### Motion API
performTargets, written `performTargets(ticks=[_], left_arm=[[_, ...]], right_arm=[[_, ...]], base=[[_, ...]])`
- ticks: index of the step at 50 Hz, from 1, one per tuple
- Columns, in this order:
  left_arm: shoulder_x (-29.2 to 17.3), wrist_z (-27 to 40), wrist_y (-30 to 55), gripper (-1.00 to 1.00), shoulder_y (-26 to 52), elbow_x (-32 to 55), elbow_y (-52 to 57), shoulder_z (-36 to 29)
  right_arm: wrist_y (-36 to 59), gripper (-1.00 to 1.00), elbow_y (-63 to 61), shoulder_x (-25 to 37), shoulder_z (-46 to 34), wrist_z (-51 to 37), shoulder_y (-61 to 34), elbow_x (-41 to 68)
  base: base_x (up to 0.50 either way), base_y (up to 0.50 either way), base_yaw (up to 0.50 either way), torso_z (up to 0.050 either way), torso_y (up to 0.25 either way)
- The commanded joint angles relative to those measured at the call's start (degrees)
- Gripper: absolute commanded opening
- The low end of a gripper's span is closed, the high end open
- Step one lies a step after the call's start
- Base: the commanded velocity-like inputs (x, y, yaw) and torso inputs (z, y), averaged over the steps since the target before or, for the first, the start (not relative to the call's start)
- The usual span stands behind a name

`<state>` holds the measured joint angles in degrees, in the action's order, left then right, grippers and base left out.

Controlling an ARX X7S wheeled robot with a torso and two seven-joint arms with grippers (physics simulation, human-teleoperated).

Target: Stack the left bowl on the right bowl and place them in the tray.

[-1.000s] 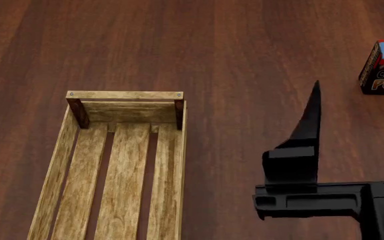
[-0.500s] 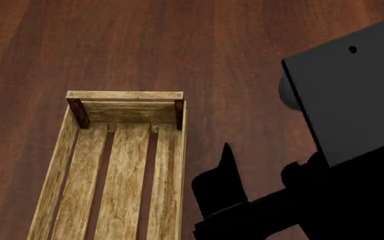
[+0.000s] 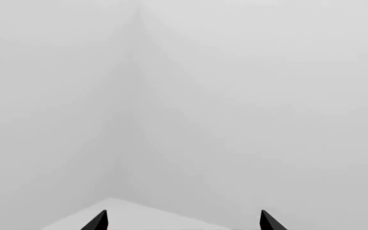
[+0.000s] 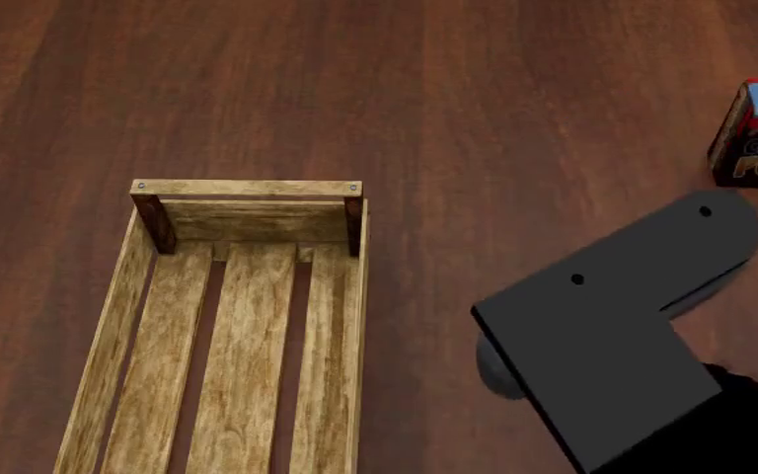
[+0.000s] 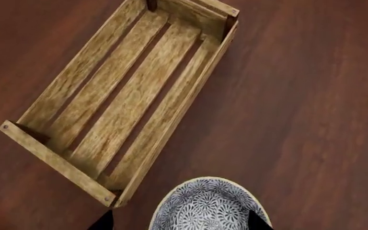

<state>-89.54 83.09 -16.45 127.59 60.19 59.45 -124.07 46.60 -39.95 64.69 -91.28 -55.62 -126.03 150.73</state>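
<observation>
Carry the grey-and-white floral-patterned bowl (image 5: 208,207) level over the long edge of the empty light-wood slatted tray (image 5: 85,143) before lowering. Right gripper (image 5: 178,221): tips straddle the bowl, grasp cannot be told. Left gripper (image 3: 182,221): released, facing haze.

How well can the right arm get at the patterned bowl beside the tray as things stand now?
Probably yes. In the right wrist view the bowl lies on bare table just outside the tray, between the open right gripper tips, with nothing in between. Whether it is low enough to grasp cannot be told.
</observation>
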Motion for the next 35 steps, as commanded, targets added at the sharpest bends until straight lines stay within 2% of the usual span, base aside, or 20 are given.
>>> performTargets(ticks=[1, 16, 28, 35], left_arm=[[0.4, 0.6, -2.3, 1.0, -2.9, -2.4, -0.8, -0.6], [0.8, 1.0, -4.6, 1.0, -5.3, -4.5, -1.4, -0.9], [0.4, 0.8, -4.3, 1.0, -6.0, -4.4, -1.3, -0.2], [0.1, 0.7, -4.8, 1.0, -6.8, -4.8, -1.4, -0.1]], right_arm=[[1.7, 1.0, -2.5, 0.0, -1.0, -1.1, 0.6, 6.6], [2.0, 1.0, -4.2, -0.6, -3.1, -3.6, 3.0, 7.8], [10.3, 1.0, 5.5, -12.1, -7.5, -4.6, 5.8, 1.8], [11.8, 1.0, 9.7, -18.3, -6.3, -0.3, 9.2, -2.1]], base=[[0.0, 0.0, 0.0, 0.0, 0.0], [0.0, 0.0, 0.0, 0.0, 0.0], [0.0, 0.0, 0.0, 0.0, 0.0], [0.0, 0.0, 0.0, 0.0, 0.0]])
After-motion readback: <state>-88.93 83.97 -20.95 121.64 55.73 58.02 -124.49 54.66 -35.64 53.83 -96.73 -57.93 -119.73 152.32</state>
